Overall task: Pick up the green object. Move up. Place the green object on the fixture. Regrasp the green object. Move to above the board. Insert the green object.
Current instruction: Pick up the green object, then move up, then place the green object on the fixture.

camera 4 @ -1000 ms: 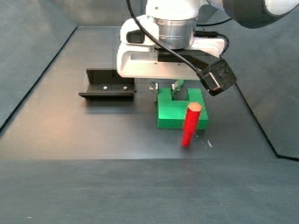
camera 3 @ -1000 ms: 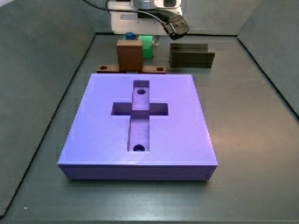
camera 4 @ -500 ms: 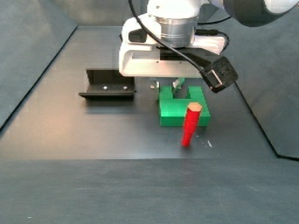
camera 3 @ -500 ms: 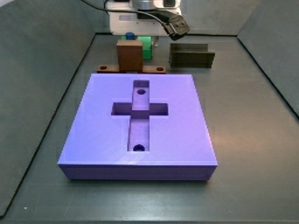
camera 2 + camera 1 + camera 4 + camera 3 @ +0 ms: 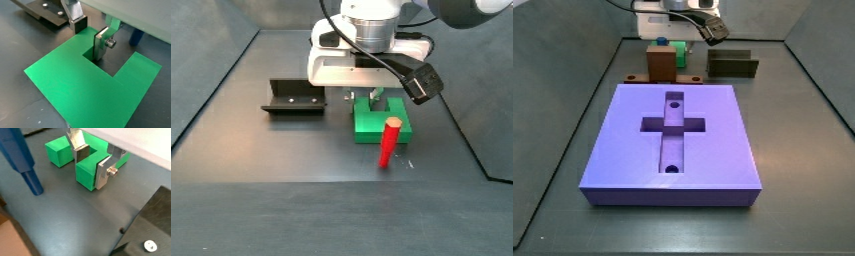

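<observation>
The green object (image 5: 376, 125) lies on the dark floor; only a small part of it (image 5: 664, 45) shows behind the brown block. My gripper (image 5: 372, 101) is low over it and closed on one prong. In both wrist views the fingers straddle one prong: one finger (image 5: 101, 44) stands in the green object's (image 5: 80, 80) notch, the other finger (image 5: 77, 22) is outside its edge. In a wrist view my gripper (image 5: 92, 159) has the prong of the green object (image 5: 85, 173) between its plates. The fixture (image 5: 294, 97) stands apart beside it. The purple board (image 5: 673, 135) lies in front.
A thin red peg (image 5: 388, 143) stands upright against the green piece and a separate blue one shows in a wrist view (image 5: 23, 163). A brown block (image 5: 659, 62) stands behind the board. The fixture also shows in a side view (image 5: 734, 65) and a wrist view (image 5: 47, 17). Dark walls enclose the floor.
The wrist has shifted very slightly with the green piece. The peg and the fixture have not moved.
</observation>
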### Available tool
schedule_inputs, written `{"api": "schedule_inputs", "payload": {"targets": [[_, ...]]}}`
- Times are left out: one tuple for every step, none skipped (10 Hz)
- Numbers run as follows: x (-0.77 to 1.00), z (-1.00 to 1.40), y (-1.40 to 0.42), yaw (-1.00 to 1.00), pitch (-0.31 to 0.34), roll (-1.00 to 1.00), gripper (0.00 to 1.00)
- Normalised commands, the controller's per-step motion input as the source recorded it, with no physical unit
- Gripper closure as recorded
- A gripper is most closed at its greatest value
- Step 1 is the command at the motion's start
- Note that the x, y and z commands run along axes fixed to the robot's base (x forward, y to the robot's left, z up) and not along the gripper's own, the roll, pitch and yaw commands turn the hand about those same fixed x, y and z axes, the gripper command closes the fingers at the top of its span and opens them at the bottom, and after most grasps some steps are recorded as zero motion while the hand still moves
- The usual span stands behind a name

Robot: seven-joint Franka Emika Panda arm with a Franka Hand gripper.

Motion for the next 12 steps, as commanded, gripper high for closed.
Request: {"api": "schedule_inputs", "payload": {"targets": [[0.00,0.00,0.00,0.00,0.000,0.00,1.00],[0.00,0.00,0.00,0.00,0.000,0.00,1.00],[0.00,0.00,0.00,0.00,0.000,0.00,1.00],[0.00,0.00,0.00,0.00,0.000,0.00,1.00],[0.00,0.83,0.00,0.00,0.000,0.00,1.00],[-0.01,0.82,0.02,-0.03,0.006,0.00,1.00],[-0.05,0.63,0.03,-0.04,0.052,0.01,1.00],[0.01,0.25,0.01,-0.02,0.039,0.04,1.00],[0.07,0.00,0.00,0.00,0.000,-0.02,1.00],[0.84,0.32,0.00,-0.29,0.000,-0.43,1.00],[0.77,0.55,0.16,-0.35,-0.234,-0.92,1.00],[0.79,0.55,0.16,-0.34,-0.223,-0.91,1.00]]}}
